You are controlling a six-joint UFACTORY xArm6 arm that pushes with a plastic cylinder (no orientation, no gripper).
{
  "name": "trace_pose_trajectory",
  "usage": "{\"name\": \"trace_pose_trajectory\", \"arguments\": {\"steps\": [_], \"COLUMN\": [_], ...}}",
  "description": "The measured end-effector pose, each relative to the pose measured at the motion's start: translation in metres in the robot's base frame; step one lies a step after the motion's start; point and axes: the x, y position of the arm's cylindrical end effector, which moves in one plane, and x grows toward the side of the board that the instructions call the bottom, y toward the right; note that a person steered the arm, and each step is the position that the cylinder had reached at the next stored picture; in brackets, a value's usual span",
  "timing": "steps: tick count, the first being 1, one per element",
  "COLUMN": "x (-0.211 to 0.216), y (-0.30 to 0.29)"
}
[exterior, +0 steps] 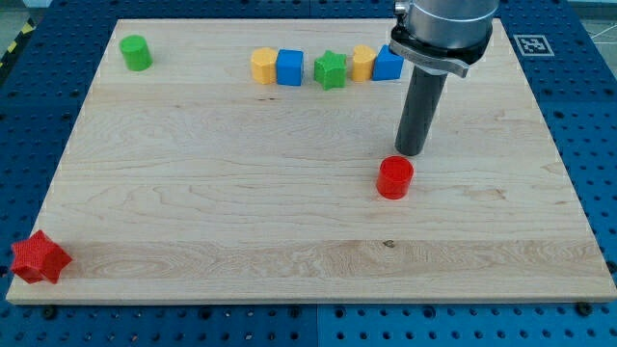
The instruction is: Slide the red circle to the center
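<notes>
The red circle (394, 178) is a short red cylinder standing on the wooden board (241, 202), right of the board's middle. My tip (411, 152) rests on the board just above and slightly right of the red circle, very close to it or touching its top-right edge. The dark rod rises from the tip to the arm's grey wrist at the view's top.
A row of blocks lies along the top edge: yellow block (262, 66), blue cube (289, 67), green star (330, 69), yellow block (362, 63), blue block (388, 64). A green cylinder (136, 52) stands top left. A red star (40, 258) sits at the bottom-left corner.
</notes>
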Motion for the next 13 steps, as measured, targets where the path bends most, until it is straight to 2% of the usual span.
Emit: {"name": "trace_pose_trajectory", "arguments": {"steps": [1,2,3,4,5,6,7,8,10,11,13], "x": [0.038,0.048,0.050,0.050,0.050,0.081,0.086,0.085,0.005,0.000,0.054], "y": [0.051,0.050,-0.013,-0.039,-0.039,-0.043,-0.083,-0.086,-0.083,-0.083,-0.079]}}
